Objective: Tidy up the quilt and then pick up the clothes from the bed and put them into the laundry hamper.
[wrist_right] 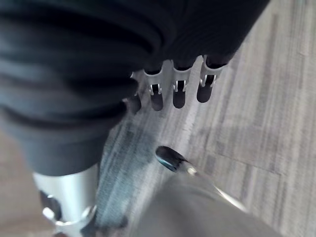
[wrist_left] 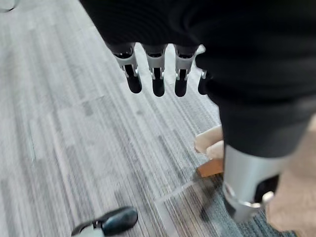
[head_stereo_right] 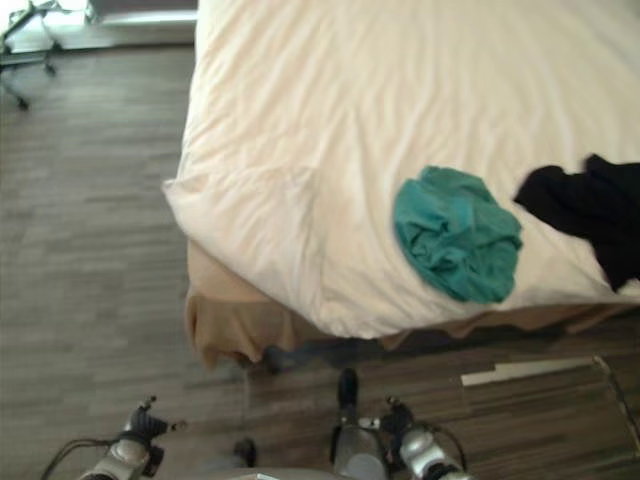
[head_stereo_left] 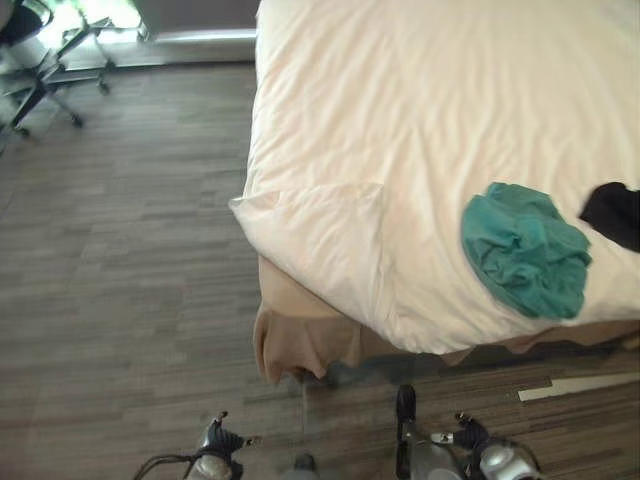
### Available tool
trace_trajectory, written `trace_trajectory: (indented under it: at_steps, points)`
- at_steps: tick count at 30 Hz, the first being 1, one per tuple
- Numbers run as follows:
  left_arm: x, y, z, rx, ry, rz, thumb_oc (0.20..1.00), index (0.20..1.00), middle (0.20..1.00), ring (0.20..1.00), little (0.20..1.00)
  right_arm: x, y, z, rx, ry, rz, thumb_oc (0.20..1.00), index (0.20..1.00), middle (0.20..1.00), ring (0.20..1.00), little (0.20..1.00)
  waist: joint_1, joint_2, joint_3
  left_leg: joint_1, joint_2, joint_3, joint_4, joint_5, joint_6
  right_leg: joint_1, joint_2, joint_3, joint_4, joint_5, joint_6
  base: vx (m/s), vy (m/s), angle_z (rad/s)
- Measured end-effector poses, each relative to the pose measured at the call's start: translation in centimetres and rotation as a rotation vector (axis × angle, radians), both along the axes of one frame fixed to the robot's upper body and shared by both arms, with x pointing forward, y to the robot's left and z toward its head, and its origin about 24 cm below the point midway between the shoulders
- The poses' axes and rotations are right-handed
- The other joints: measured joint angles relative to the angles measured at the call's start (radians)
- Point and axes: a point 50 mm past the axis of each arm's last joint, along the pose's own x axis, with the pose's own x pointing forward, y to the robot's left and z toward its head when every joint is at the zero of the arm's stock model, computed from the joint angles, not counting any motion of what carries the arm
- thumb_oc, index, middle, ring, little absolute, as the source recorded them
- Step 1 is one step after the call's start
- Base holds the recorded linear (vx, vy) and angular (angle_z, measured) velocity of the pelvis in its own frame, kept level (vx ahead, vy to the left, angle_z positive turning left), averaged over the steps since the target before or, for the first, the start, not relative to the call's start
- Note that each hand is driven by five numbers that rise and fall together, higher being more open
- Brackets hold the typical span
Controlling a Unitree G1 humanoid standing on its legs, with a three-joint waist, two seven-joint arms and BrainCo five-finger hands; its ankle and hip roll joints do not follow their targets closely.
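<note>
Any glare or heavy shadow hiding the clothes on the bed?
Left eye view: glare washes out the window behind the office chair, away from the bed; the quilt is evenly lit, so the teal garment and black garment stand out. Right eye view: shadow lies under the bed's edge.

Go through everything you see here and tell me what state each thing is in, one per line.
Quilt: spread over the bed, lightly wrinkled, near corner folded back.
Teal garment: crumpled in a heap on the quilt near the bed's edge.
Black garment: bunched on the quilt, apart from the teal one.
Left hand: open, holding nothing.
Right hand: open, holding nothing.
</note>
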Motion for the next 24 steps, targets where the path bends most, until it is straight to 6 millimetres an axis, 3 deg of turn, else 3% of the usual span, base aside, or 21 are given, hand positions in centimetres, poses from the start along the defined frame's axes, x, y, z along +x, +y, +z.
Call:
trace_trajectory:
  at_steps: [1, 2, 3, 5, 6, 7, 8, 9, 10, 12, 14, 16, 17, 19, 21, 23, 24]
  points:
    - [-0.6, -0.3, -0.3, -0.039, 0.002, 0.053, 1.0, 1.0, 1.0, 1.0, 1.0, 0.4, -1.4, 0.3, -0.029, 0.03, -0.025, 1.0, 1.0, 1.0, 1.0, 1.0, 0.001, -0.008, 0.005, 0.003, 0.003, -0.009, 0.008, 0.006, -0.012, 0.032, 0.002, -0.024, 0.0, -0.021, -0.021, 0.14, -0.122, 0.87]
    - [-0.9, 0.7, 0.1, -0.077, -0.062, 0.175, 1.0, 1.0, 1.0, 1.0, 1.0, -0.2, -5.2, 1.1, -0.064, -0.004, -0.133, 1.0, 1.0, 1.0, 1.0, 1.0, 0.005, -0.009, 0.004, -0.01, 0.017, -0.008, -0.02, 0.003, -0.04, 0.096, -0.001, -0.077, 0.0, -0.065, -0.037, 0.13, -0.069, 1.15]
    - [-1.1, 2.6, 0.9, -0.066, -0.128, 0.278, 1.0, 1.0, 1.0, 1.0, 1.0, -0.9, -7.7, 1.8, -0.105, -0.012, -0.183, 1.0, 1.0, 1.0, 1.0, 1.0, 0.017, -0.009, 0.003, -0.028, 0.018, -0.002, -0.053, 0.007, -0.047, 0.126, 0.0, -0.1, 0.0, -0.088, -0.038, 0.14, -0.034, 1.12]
    - [-1.2, 5.1, 2.4, -0.089, -0.307, 0.541, 1.0, 1.0, 1.0, 1.0, 1.0, -1.6, -8.3, 1.8, -0.133, -0.019, -0.227, 1.0, 1.0, 1.0, 1.0, 1.0, 0.004, -0.004, 0.0, -0.048, 0.019, 0.02, -0.114, 0.036, -0.028, 0.148, 0.016, -0.086, 0.0, -0.102, -0.02, 0.09, -0.009, 0.3]
    - [-1.1, 5.8, 3.0, -0.085, -0.346, 0.57, 1.0, 1.0, 1.0, 1.0, 1.0, -1.8, -8.0, 1.6, -0.125, -0.018, -0.221, 1.0, 1.0, 1.0, 1.0, 1.0, 0.004, -0.001, -0.001, -0.061, 0.019, 0.019, -0.114, 0.055, -0.016, 0.151, 0.023, -0.067, 0.0, -0.106, -0.014, 0.07, -0.021, -0.24]
    - [0.1, 6.8, 5.0, -0.096, -0.485, 0.585, 1.0, 1.0, 1.0, 1.0, 1.0, -2.0, -7.4, 1.5, -0.108, -0.027, -0.206, 1.0, 1.0, 1.0, 1.0, 1.0, 0.006, 0.012, -0.002, -0.069, 0.03, 0.023, -0.114, 0.099, -0.001, 0.149, 0.047, -0.054, 0.0, -0.107, -0.014, 0.03, -0.02, -0.48]
    - [2.5, 6.8, 8.6, -0.147, -0.713, 0.565, 1.0, 1.0, 1.0, 1.0, 1.0, -2.6, -6.7, 1.2, -0.089, -0.035, -0.17, 1.0, 1.0, 1.0, 1.0, 1.0, 0.009, 0.035, -0.004, -0.063, 0.05, 0.022, -0.114, 0.153, 0.0, 0.146, 0.075, -0.051, 0.0, -0.111, -0.019, 0.04, -0.026, -0.43]
    - [3.8, 6.6, 10.5, -0.156, -0.827, 0.511, 1.0, 1.0, 1.0, 1.0, 1.0, -3.3, -6.4, 1.0, -0.076, -0.021, -0.169, 1.0, 1.0, 1.0, 1.0, 1.0, 0.009, 0.046, -0.006, -0.065, 0.06, 0.026, -0.109, 0.128, -0.015, 0.145, 0.083, -0.057, 0.0, -0.112, -0.02, 0.03, -0.014, -0.07]
    - [6.7, 6.5, 13.5, -0.168, -0.996, 0.427, 1.0, 1.0, 1.0, 1.0, 1.0, -3.8, -6.0, 0.5, -0.059, 0.011, -0.172, 1.0, 1.0, 1.0, 1.0, 1.0, 0.002, 0.058, -0.009, -0.068, 0.06, 0.023, -0.108, 0.11, -0.029, 0.146, 0.081, -0.07, -0.006, -0.114, -0.018, 0.03, -0.014, 0.09]
    - [10.3, 6.3, 19.7, -0.169, -1.228, 0.278, 1.0, 1.0, 1.0, 1.0, 1.0, -4.8, -4.7, -0.3, -0.016, 0.053, -0.169, 1.0, 1.0, 1.0, 1.0, 1.0, 0.002, 0.053, -0.007, -0.068, 0.051, 0.037, -0.108, 0.097, -0.025, 0.138, 0.056, -0.098, -0.006, -0.125, -0.019, 0.04, -0.001, -0.17]
    - [12.3, 6.1, 24.4, -0.116, -1.384, 0.132, 1.0, 1.0, 1.0, 1.0, 1.0, -5.1, -4.2, -0.6, -0.003, 0.071, -0.165, 1.0, 1.0, 1.0, 1.0, 1.0, 0.0, 0.047, -0.029, -0.06, 0.035, 0.063, -0.108, 0.092, -0.015, 0.135, 0.023, -0.158, -0.006, -0.107, 0.005, 0.06, 0.011, -0.36]
    - [13.3, 5.0, 26.6, -0.057, -1.417, -0.016, 1.0, 1.0, 1.0, 1.0, 1.0, -6.0, -4.1, -0.9, -0.006, 0.1, -0.154, 1.0, 1.0, 1.0, 1.0, 1.0, -0.025, 0.058, -0.04, -0.061, 0.029, 0.065, -0.108, 0.091, -0.012, 0.126, 0.019, -0.156, -0.006, -0.099, 0.017, 0.04, 0.033, -0.08]
    - [13.8, 3.2, 28.0, -0.018, -1.442, -0.162, 1.0, 1.0, 1.0, 1.0, 1.0, -6.3, -4.1, -0.8, -0.017, 0.096, -0.132, 1.0, 1.0, 1.0, 1.0, 1.0, -0.021, 0.069, -0.052, -0.062, 0.028, 0.065, -0.108, 0.091, -0.012, 0.129, 0.02, -0.151, -0.006, -0.094, 0.013, 0.03, 0.042, -0.07]
    - [13.9, 1.8, 28.0, 0.019, -1.437, -0.266, 1.0, 1.0, 1.0, 1.0, 1.0, -7.2, -3.8, -1.2, -0.012, 0.131, -0.12, 1.0, 1.0, 1.0, 1.0, 1.0, -0.036, 0.102, -0.059, -0.059, 0.025, 0.077, -0.108, 0.091, -0.011, 0.123, 0.02, -0.136, -0.006, -0.088, 0.015, 0.01, 0.06, -0.18]
    - [14.3, 1.1, 27.5, 0.08, -1.389, -0.331, 1.0, 1.0, 1.0, 1.0, 1.0, -7.3, -4.4, -1.0, -0.033, 0.124, -0.12, 1.0, 1.0, 1.0, 1.0, 1.0, -0.081, 0.133, -0.07, -0.061, 0.024, 0.086, -0.108, 0.09, -0.011, 0.11, 0.024, -0.117, -0.006, -0.079, 0.019, -0.01, 0.067, -0.24]
    - [15.9, -0.6, 27.0, 0.129, -1.332, -0.432, 1.0, 1.0, 1.0, 1.0, 1.0, -7.1, -4.7, -0.8, -0.062, 0.128, -0.075, 1.0, 1.0, 1.0, 1.0, 1.0, -0.078, 0.144, -0.074, -0.066, 0.021, 0.102, -0.108, 0.09, -0.009, 0.094, 0.025, -0.098, -0.006, -0.074, 0.021, -0.02, 0.028, -0.36]
    - [17.3, -2.4, 26.3, 0.182, -1.263, -0.56, 1.0, 1.0, 1.0, 1.0, 1.0, -6.4, -4.7, -0.7, -0.069, 0.125, -0.051, 1.0, 1.0, 1.0, 1.0, 1.0, -0.097, 0.143, -0.071, -0.067, 0.025, 0.127, -0.109, 0.088, -0.009, 0.075, 0.027, -0.078, -0.006, -0.071, 0.023, -0.08, 0.049, -0.45]
